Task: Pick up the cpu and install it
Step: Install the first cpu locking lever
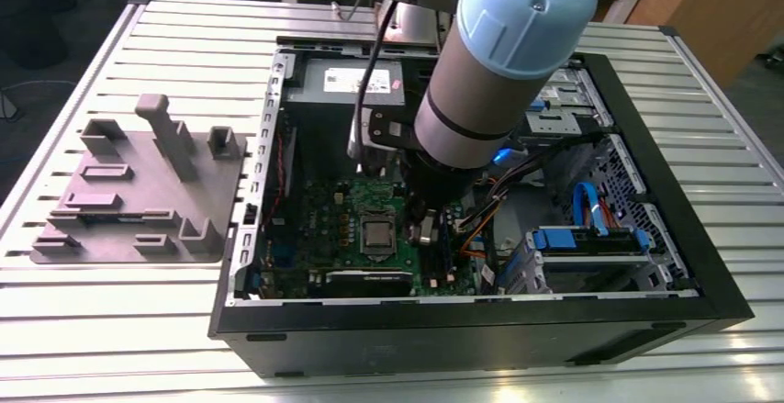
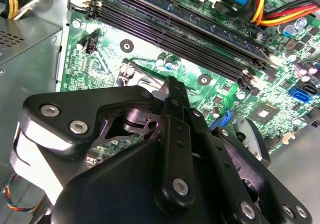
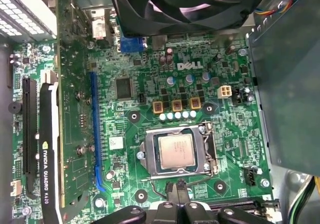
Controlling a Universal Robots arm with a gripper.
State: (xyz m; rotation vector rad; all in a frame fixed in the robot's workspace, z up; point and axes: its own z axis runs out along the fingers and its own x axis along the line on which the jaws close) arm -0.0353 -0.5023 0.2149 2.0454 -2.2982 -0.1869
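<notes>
**Chip seated in its socket, gripper just above the board**

In the second wrist view I had the gripper [image 2: 172, 91] closest to me, its black fingers [image 2: 175, 134] pressed together into one narrow tip with nothing between them. That tip hung over the green motherboard [image 2: 150, 53], just short of the long black memory slots [image 2: 175, 33].

In the first wrist view the cpu [image 3: 176, 150] lay flat in its square socket [image 3: 177, 151] on the board, silver-grey top up, with the metal frame around it. The gripper's black knuckles showed just beside the socket's edge, apart from the chip. A graphics card [image 3: 45, 149] stood well off to one side, and a black fan [image 3: 190, 3] sat beyond the socket.

From the exterior view I saw the arm [image 1: 502, 63] reaching down into the open computer case [image 1: 490, 330], with the cpu [image 1: 377, 234] visible on the board just beside the arm's lower end. Farther off, on the exterior view's left, the grey tray [image 1: 135, 192] with upright posts rested on the slatted desk [image 1: 110, 320].
</notes>
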